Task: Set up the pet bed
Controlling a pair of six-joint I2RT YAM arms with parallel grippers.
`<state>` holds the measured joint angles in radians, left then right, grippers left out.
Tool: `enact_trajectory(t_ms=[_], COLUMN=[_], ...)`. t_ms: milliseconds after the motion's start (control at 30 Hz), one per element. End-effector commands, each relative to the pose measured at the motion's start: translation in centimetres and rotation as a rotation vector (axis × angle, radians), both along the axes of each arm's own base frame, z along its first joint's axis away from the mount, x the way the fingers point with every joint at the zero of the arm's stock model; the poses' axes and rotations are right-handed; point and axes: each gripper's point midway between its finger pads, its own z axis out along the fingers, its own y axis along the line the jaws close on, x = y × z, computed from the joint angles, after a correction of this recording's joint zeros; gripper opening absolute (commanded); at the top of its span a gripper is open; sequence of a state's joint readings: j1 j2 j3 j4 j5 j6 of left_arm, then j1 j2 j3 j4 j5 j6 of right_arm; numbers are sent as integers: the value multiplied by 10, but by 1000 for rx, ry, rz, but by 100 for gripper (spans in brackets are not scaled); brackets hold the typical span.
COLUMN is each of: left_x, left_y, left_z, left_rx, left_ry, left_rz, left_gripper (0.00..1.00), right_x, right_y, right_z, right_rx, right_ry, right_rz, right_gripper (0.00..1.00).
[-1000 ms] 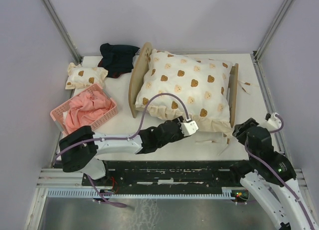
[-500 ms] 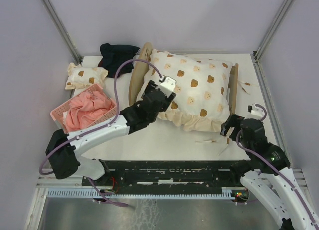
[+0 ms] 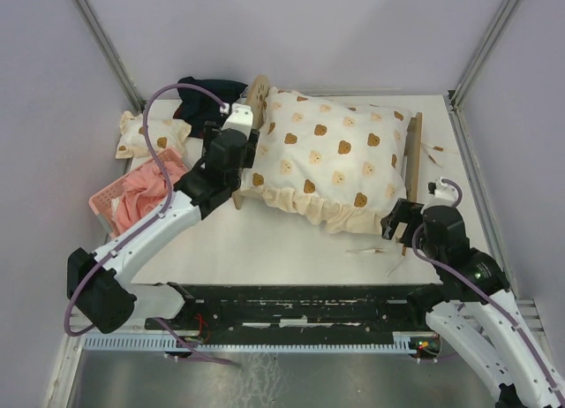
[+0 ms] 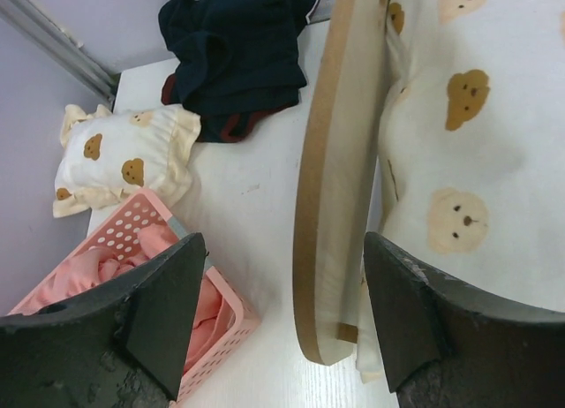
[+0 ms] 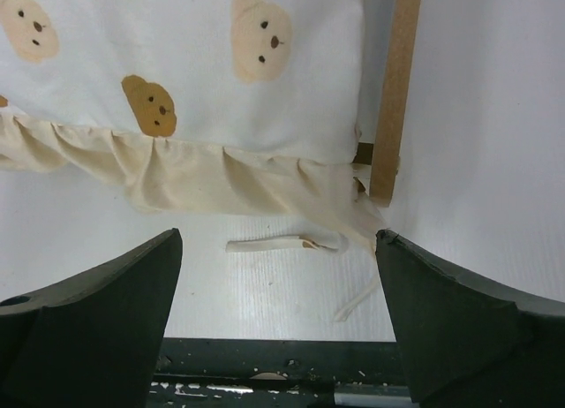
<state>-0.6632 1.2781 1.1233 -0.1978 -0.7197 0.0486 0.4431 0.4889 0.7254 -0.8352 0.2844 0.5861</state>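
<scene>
The pet bed stands at the middle back of the table, its arched plywood headboard (image 3: 250, 117) (image 4: 335, 187) on the left and its low footboard (image 3: 412, 161) (image 5: 395, 90) on the right. A cream bear-print quilt (image 3: 331, 156) (image 5: 185, 81) lies puffed over it and hides the mattress. My left gripper (image 3: 231, 141) (image 4: 282, 271) is open at the headboard, and the board's edge shows between its fingers, untouched. My right gripper (image 3: 397, 222) (image 5: 278, 249) is open and empty, just in front of the footboard's near corner.
A pink basket (image 3: 181, 215) (image 4: 207, 324) with pink cloth sits at the left, close to my left arm. Behind it lie a small bear-print pillow (image 3: 150, 134) (image 4: 124, 161) and a dark garment (image 3: 207, 99) (image 4: 234, 50). Loose cream ties (image 3: 366, 249) (image 5: 282, 244) lie by the quilt's front frill.
My left arm has swung from the quilt's front edge to the headboard at the left. Both grippers have opened wider. The right gripper has edged left along the front of the footboard.
</scene>
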Motion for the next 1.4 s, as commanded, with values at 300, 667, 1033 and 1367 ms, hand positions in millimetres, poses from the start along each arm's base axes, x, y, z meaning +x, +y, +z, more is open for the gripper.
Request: enact_trajectory(t_ms=[300, 667, 1033, 1367], left_x=[22, -23, -63, -107], left_y=[-34, -81, -77, -40], left_z=[-23, -23, 5, 7], left_rx=[-232, -454, -569, -541], left_ry=[135, 209, 169, 95], left_rz=[-125, -375, -459, -473], left_gripper=[57, 36, 51, 89], right_x=[14, 29, 49, 57], right_y=[47, 76, 150, 204], right_z=[-12, 8, 17, 43], right_rx=[63, 12, -194, -424], right_ry=[28, -61, -172, -483], right_rz=[217, 397, 679, 954], right_gripper=[93, 90, 89, 85])
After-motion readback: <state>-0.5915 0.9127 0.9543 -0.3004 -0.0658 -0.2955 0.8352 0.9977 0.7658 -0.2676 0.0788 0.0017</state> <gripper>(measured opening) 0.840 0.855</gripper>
